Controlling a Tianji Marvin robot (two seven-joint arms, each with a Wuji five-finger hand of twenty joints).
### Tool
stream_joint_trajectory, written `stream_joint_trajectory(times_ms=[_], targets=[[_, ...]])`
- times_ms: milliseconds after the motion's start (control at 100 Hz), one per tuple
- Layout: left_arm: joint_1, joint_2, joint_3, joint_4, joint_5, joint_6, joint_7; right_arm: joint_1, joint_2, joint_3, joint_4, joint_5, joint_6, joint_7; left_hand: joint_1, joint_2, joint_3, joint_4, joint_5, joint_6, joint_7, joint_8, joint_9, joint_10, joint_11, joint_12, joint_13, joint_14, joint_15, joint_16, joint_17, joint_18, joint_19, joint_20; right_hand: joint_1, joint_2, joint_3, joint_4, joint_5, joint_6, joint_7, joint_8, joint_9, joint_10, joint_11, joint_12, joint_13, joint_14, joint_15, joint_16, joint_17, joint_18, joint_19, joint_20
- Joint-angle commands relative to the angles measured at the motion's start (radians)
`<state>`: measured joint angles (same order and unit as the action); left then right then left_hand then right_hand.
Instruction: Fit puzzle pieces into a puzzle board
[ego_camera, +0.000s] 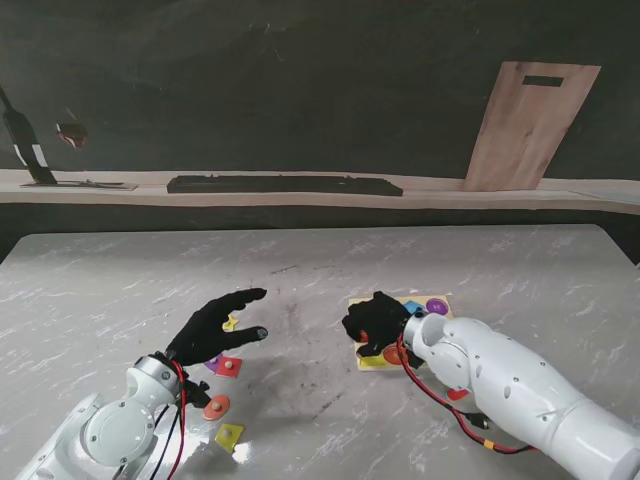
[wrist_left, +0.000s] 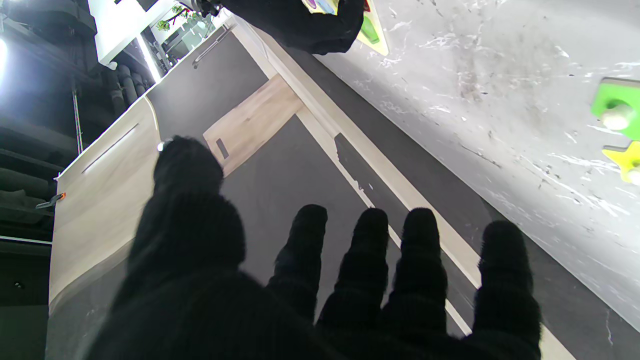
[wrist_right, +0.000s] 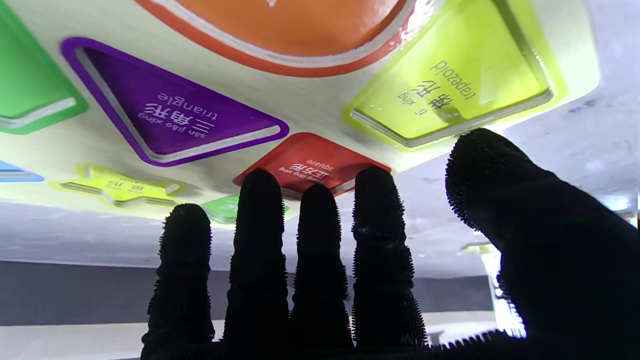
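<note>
Board (wrist_right: 320, 115) slots read "triangle", "square", "trapezoid" — right hand (wrist_right: 320, 260) & left hand (wrist_left: 320, 280) both empty, fingers spread.

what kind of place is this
Probably a robot lab or test bench: a grey marble-look table with a shape puzzle board, a wooden cutting board propped against a dark wall.

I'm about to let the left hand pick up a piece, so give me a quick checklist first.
1. Left hand holds nothing, fingers apart: ok.
2. Loose pieces near it, red square, orange round, yellow one: ok.
3. Board has bare slots, square slot and triangle slot: ok.
4. Way to the board free: not ok, right hand lies over it.
5. Right hand holding a piece: no.
</note>
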<state>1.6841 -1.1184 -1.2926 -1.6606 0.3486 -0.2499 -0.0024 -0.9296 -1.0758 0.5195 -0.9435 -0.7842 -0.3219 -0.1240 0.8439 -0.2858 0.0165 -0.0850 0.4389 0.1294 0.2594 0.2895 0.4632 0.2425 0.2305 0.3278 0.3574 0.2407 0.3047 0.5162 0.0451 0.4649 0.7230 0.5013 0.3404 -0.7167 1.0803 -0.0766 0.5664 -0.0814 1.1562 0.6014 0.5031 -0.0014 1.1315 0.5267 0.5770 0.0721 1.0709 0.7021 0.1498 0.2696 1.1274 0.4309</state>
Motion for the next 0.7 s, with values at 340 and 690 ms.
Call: stream_joint_trajectory(times_ms=[340, 690], targets=[[0.005, -0.003, -0.005, -0.006, -0.01, -0.008, 0.001, -0.018, -0.09, -0.084, -0.021, 0.104, 0.045, 0.04, 0.004, 0.033, -0.036, 0.032, 0.023, -0.018, 0.001, 0.005, 0.018, -0.009, 0.005, 0.012, 0.018, -0.014, 0.016, 0.016, -0.008, -0.111, 0.013, 0.007, -0.007, -0.012, 0.002, -0.034, 0.002, -0.13, -0.121, -0.068, 0.022, 0.012, -0.048, -0.026, 0.028, -0.016, -0.129, -0.076, -0.003, 0.035, 0.025, 0.005], [0.008, -0.002, -0.007, -0.007, -0.014, -0.013, -0.003, -0.037, -0.105, -0.07, -0.068, 0.14, 0.086, 0.049, 0.006, 0.036, -0.035, 0.032, 0.027, -0.016, -0.001, 0.005, 0.02, -0.006, 0.004, 0.012, 0.018, -0.011, 0.016, 0.016, -0.008, -0.109, 0.011, 0.005, -0.01, 0.003, -0.003, -0.037, -0.002, -0.126, -0.123, -0.078, 0.024, 0.018, -0.049, -0.026, 0.026, -0.011, -0.128, -0.077, -0.005, 0.04, 0.028, 0.002]])
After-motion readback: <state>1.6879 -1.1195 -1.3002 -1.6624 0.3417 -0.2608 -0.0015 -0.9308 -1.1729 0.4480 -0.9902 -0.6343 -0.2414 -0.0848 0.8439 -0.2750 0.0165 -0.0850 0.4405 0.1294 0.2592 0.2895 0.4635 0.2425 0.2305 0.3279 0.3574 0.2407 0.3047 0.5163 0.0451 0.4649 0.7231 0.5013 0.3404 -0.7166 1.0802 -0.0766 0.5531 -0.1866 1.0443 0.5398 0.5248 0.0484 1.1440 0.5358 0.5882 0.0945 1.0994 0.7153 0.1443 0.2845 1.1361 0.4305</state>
